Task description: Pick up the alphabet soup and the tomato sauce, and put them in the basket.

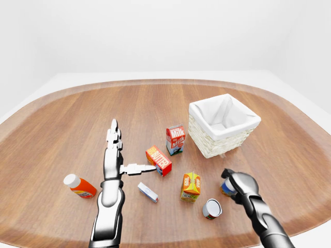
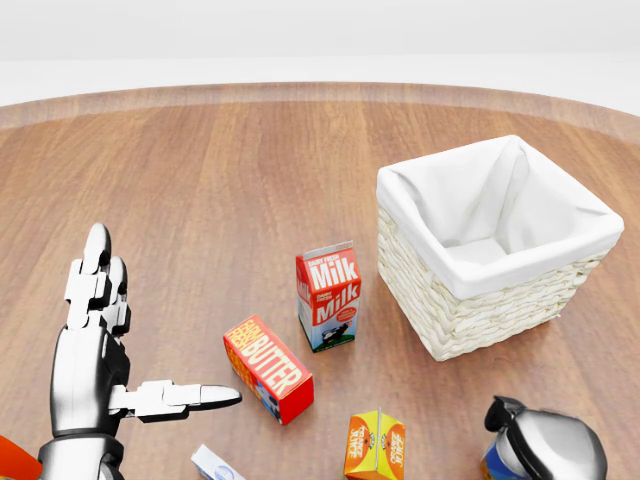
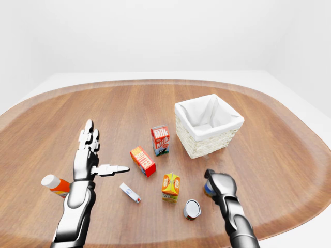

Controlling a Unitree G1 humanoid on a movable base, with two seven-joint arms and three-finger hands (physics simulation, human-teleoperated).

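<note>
Basket (image 2: 470, 310), white-lined, stands empty on the wooden table (image 1: 62, 134). Right hand (image 1: 235, 182) curls its fingers round the alphabet soup (image 1: 226, 188) below it; tomato sauce (image 1: 211, 208) lies nearby. Left hand (image 2: 100, 345) spread.

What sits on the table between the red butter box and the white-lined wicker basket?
The red-and-white milk carton stands upright between the red butter box and the white-lined wicker basket, apart from both. The head view shows it best.
</note>
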